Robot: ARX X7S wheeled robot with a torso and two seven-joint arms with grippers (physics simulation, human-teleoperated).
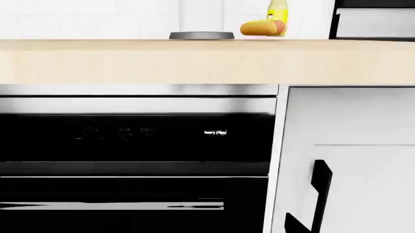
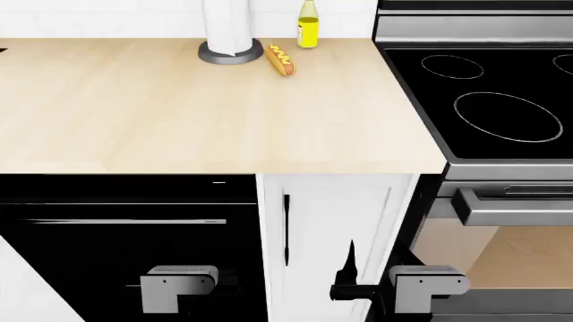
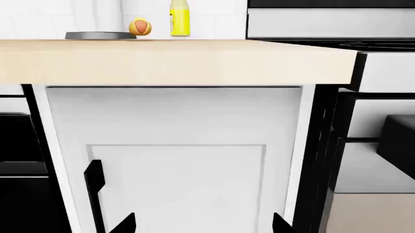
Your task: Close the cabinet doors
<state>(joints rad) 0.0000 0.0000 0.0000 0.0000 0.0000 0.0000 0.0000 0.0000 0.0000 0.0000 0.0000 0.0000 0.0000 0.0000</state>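
The white cabinet door [image 3: 175, 160] with a black vertical handle [image 3: 95, 187] fills the right wrist view and looks flat against its frame under the counter. My right gripper [image 3: 202, 225] faces it, open, with its black fingertips [image 3: 126, 224] wide apart and nothing between them. In the head view the door [image 2: 331, 221] sits between the black appliance and the stove, and my right gripper [image 2: 351, 268] is low in front of it. My left gripper [image 1: 207, 228] faces the black appliance [image 1: 129, 145]. One fingertip [image 1: 295, 225] shows far to the side near the door handle [image 1: 321, 194]; the other is lost against the black.
The wooden countertop [image 2: 206, 107] carries a paper towel holder [image 2: 230, 50], a hot dog [image 2: 279, 59] and a yellow bottle [image 2: 308, 27]. A stove [image 2: 492, 107] with an oven handle [image 2: 510, 204] stands at the right. A white panel [image 2: 23, 288] slants across the lower left corner.
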